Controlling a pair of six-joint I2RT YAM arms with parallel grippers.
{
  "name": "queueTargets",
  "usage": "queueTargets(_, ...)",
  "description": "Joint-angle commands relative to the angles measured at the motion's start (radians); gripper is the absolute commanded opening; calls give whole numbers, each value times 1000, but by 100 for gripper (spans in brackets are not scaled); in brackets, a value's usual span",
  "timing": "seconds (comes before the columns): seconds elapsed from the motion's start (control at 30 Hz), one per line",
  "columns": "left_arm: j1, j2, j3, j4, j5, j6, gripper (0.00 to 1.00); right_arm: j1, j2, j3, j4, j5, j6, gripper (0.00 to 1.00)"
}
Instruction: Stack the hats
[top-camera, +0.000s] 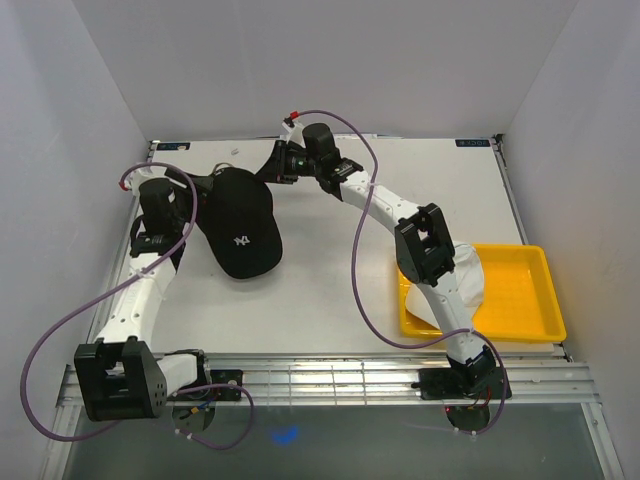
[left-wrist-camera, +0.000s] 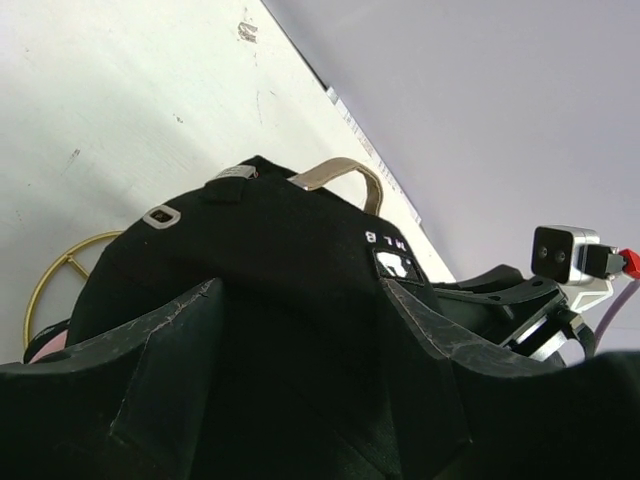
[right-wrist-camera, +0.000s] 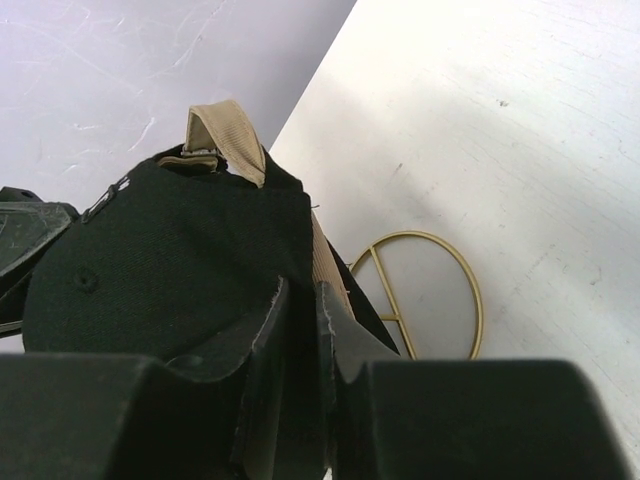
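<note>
The black hat (top-camera: 243, 222) with a white logo sits at the back left of the table, on top of other hats. Under it, a tan strap (right-wrist-camera: 225, 135) of the tan hat (left-wrist-camera: 340, 172) pokes out, and a sliver of the pink hat (left-wrist-camera: 45, 345) shows low down. My left gripper (top-camera: 198, 190) is at the black hat's left side, its jaws (left-wrist-camera: 300, 290) wide open astride the black crown. At the hat's back edge my right gripper (top-camera: 276, 166) is shut on a fold of black fabric (right-wrist-camera: 303, 290). The white hat (top-camera: 468, 275) lies in the tray, partly under my right arm.
The gold wire stand (right-wrist-camera: 440, 290) rests on the table beneath the pile, and its ring (left-wrist-camera: 60, 270) also shows in the left wrist view. A yellow plastic tray (top-camera: 520, 300) stands at the front right. White walls close in the table at the back and sides.
</note>
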Motion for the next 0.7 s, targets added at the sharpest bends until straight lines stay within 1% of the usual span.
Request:
queueTargets(0.0, -21, -7, 24, -180, 33, 65, 72, -3, 7, -51, -107, 30, -51, 23)
queueTargets(0.07, -21, -9, 41, -193, 22, 68, 72, -3, 14, -22, -127, 29, -53, 24)
queueTargets(0.17, -21, -16, 84, -213, 13, 91, 73, -3, 1, -13, -135, 30, -53, 32)
queueTargets(0.2, -21, -16, 100, -228, 13, 101, 74, -3, -5, -16, -132, 33, -53, 38)
queueTargets(0.27, -21, -16, 150, -242, -24, 122, 75, -4, -29, -21, -130, 47, -54, 45)
queueTargets(0.3, -21, -15, 166, -251, -30, 130, 76, -4, -34, -19, -132, 50, -56, 51)
queueTargets(0.4, -21, -13, 220, -265, -35, 145, 77, -15, -54, -7, -136, 52, -51, 61)
queueTargets(0.5, -21, -13, 257, -271, -39, 160, 78, -26, -75, 2, -152, 55, -49, 68)
queueTargets(0.67, -21, -28, 288, -259, -10, 183, 78, -49, -150, -16, -162, 68, -46, 72)
